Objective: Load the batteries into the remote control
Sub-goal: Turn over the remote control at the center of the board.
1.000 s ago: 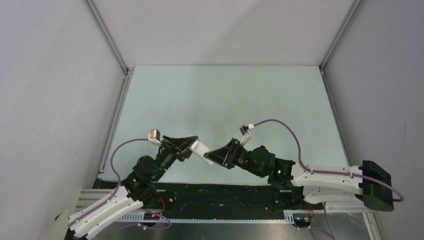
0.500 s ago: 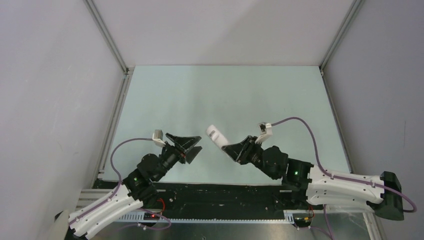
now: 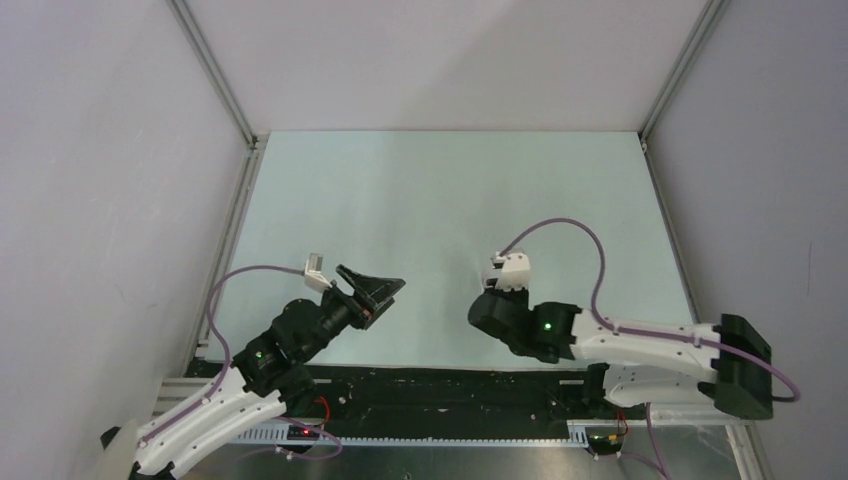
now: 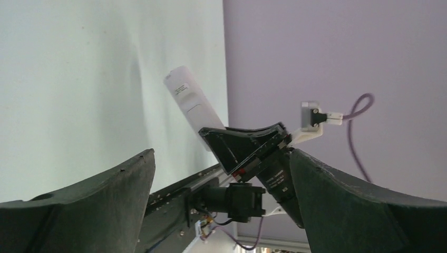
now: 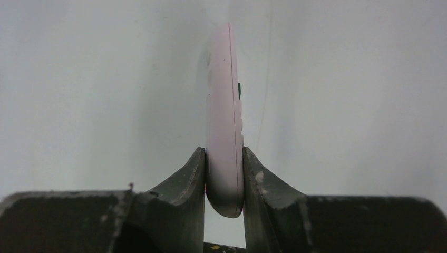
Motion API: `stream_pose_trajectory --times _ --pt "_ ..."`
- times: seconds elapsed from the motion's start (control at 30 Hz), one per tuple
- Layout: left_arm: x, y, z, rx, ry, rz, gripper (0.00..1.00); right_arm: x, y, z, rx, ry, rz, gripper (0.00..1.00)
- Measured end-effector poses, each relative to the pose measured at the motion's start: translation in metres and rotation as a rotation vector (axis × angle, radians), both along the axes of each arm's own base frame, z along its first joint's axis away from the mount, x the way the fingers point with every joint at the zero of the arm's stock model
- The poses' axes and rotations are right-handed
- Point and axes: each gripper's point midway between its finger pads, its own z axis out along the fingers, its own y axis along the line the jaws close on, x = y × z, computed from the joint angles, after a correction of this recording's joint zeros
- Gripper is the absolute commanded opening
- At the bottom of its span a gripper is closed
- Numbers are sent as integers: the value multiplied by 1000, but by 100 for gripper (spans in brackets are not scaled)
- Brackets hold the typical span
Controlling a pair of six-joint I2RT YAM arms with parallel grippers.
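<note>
Plain little booth you've got there: a pale mint table (image 3: 440, 180) boxed in by flat grey-lilac walls (image 3: 100, 150), with aluminium frame rails (image 3: 215, 75) running up the back corners, and no clutter on the surface that I can spot. As for progress, I'd call this either very early or very late, and honestly the frames don't settle it. The batteries aren't visible in any of your views, not on the table and not in a hand. The remote control (image 5: 224, 105) is off the table, pinched by its bottom end in your right gripper (image 5: 224, 152), sitting around 5 o'clock on the table near the front edge. In the right wrist view you see it edge-on, pointing to 12 o'clock, with both fingers (image 5: 184, 179) clamped tight on its flat faces. Your left gripper (image 3: 385, 293) is at about 7 o'clock, jaws spread wide with nothing in them, aimed at the remote but well apart from it. From the left wrist view the remote leans toward 11 o'clock and shows a small printed patch and a rectangular outline. I can't tell whether that's the battery door, or whether it's shut over loaded cells. If they're not in yet, you've got the whole job left: find them, open the back, seat both.
</note>
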Motion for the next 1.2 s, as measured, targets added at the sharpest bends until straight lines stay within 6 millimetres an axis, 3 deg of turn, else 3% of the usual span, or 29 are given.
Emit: stream_pose_trajectory --times 0.17,0.4,0.6,0.83,1.2 --pt "-2 3 -12 82 -2 -11 100 5 2 -13 -248 21 -11 0" --pt "-6 11 2 98 -56 -9 100 4 -8 -45 -631 61 -68 0" --pt "-7 30 18 89 -128 46 100 1 -11 -58 -887 31 -98 2" --pt "-8 40 33 110 -164 74 100 -5 -13 -66 -982 33 -78 39" --pt "-6 38 21 154 -134 69 100 -21 -1 -87 -967 117 -9 63"
